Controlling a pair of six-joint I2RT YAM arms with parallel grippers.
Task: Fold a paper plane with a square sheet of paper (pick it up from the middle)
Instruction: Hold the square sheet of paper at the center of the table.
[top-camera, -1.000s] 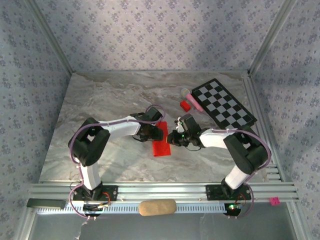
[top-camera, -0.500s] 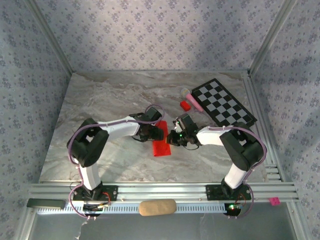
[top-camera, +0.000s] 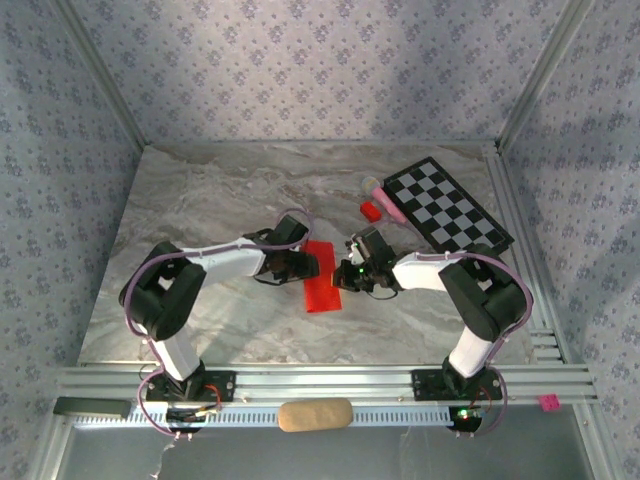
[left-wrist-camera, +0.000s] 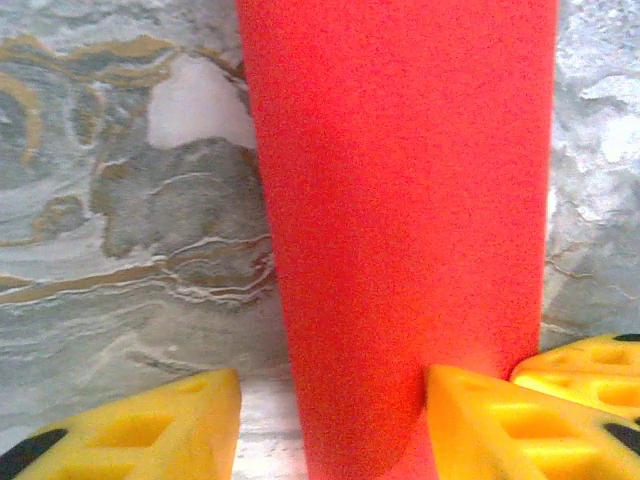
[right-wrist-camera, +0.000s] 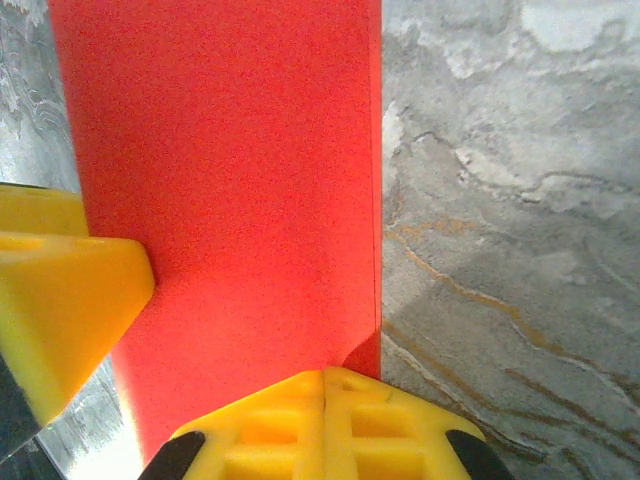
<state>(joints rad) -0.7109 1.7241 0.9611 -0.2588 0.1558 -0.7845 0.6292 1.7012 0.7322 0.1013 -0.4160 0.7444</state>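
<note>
The square sheet of paper (top-camera: 322, 283), folded to a narrow red strip, is laid flat mid-table (top-camera: 200, 200), met by the parted left gripper (left-wrist-camera: 333, 385) and pressed by the clenched right gripper (right-wrist-camera: 325, 385); creasing is judged in hand, and a steady press along the fold is called for.

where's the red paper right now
In the top view the folded red paper lies near the middle of the marble table, between the left hand at its left edge and the right hand at its right edge.
</note>
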